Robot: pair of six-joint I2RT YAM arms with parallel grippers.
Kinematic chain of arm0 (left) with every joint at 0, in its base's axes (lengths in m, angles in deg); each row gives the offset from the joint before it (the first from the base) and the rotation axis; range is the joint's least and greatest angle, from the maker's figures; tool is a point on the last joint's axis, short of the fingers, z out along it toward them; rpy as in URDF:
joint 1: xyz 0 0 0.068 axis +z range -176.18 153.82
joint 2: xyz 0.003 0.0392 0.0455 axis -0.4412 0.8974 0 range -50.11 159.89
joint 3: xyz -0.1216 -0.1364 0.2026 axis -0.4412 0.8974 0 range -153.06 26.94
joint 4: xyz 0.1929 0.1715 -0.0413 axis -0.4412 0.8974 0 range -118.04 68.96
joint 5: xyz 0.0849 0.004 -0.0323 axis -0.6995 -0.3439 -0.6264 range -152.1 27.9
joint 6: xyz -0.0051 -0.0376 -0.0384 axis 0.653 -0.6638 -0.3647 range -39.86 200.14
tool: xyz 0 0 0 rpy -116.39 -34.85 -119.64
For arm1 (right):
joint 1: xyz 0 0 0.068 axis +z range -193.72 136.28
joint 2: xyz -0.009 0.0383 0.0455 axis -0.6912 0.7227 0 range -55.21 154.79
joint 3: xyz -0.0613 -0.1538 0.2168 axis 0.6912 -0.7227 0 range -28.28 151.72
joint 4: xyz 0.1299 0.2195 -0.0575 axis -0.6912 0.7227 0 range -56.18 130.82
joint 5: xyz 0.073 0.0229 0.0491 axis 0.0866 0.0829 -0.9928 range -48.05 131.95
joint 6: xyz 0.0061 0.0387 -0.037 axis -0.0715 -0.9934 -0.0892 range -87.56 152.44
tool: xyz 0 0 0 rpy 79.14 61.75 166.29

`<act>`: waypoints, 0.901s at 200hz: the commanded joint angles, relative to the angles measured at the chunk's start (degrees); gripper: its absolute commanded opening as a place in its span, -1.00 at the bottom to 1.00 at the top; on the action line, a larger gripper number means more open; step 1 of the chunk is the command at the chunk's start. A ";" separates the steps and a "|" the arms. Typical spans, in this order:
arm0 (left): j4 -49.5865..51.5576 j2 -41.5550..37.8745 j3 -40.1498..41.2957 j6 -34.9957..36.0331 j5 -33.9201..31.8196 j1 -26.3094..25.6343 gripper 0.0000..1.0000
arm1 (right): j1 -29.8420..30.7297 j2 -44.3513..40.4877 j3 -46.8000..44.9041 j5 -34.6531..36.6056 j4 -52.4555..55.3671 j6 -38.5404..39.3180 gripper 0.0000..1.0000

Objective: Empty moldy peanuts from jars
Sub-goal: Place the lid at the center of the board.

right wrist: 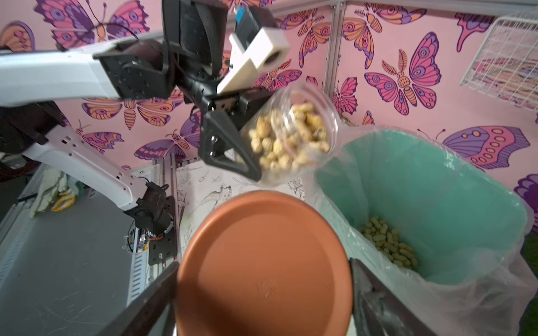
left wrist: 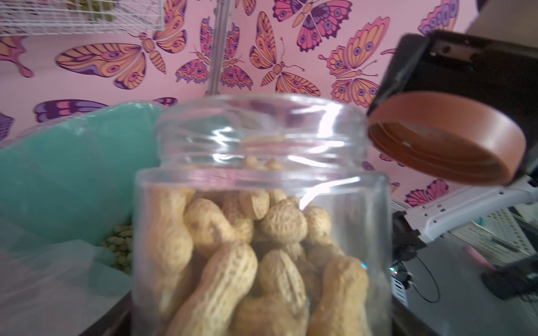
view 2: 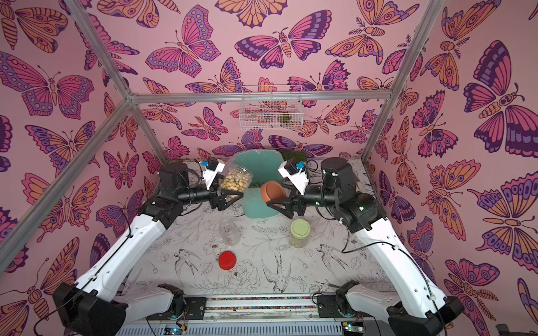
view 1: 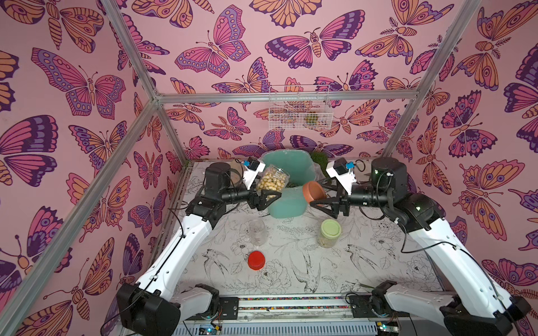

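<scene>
My left gripper [view 1: 266, 197] is shut on a clear, lidless jar [view 1: 272, 181] [left wrist: 262, 180], which it holds in the air tilted toward the teal lined bin [view 1: 288, 205] [right wrist: 422, 180]. Beige peanuts [left wrist: 233, 261] fill the jar. More moldy peanuts [right wrist: 390, 244] lie at the bottom of the bin. My right gripper [right wrist: 263, 291] is shut on the brown lid [view 1: 313, 192] [right wrist: 262, 261], beside the bin's front. On the table stand an empty open jar [view 1: 257, 231], a loose red lid [view 1: 256, 259] and a jar closed with a pale green lid [view 1: 330, 232].
A white wire basket [view 1: 300, 107] hangs on the back wall above the bin. A green grass-like tuft [view 1: 318, 160] sits behind the bin on the right. Aluminium frame posts stand at the table's back corners.
</scene>
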State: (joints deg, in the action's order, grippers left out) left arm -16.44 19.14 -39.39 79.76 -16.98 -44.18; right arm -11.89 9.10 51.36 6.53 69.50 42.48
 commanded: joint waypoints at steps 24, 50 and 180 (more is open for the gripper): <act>-12.02 -3.45 2.42 -3.91 -14.45 2.58 -1.00 | 11.33 -1.03 -6.59 22.97 9.48 6.12 -1.00; -13.79 -4.51 3.52 -5.12 -18.88 4.57 -1.00 | 18.01 -0.56 -12.44 30.59 4.89 4.03 -1.00; -13.14 -9.79 8.93 -4.70 -20.60 11.12 -1.00 | 24.94 25.24 -21.76 41.17 -16.78 -4.68 -0.93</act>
State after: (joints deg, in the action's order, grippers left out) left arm -24.64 11.84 -30.10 74.51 -37.92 -33.67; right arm 12.57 29.78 27.40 44.30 56.10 40.12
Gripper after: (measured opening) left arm 0.872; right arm 0.842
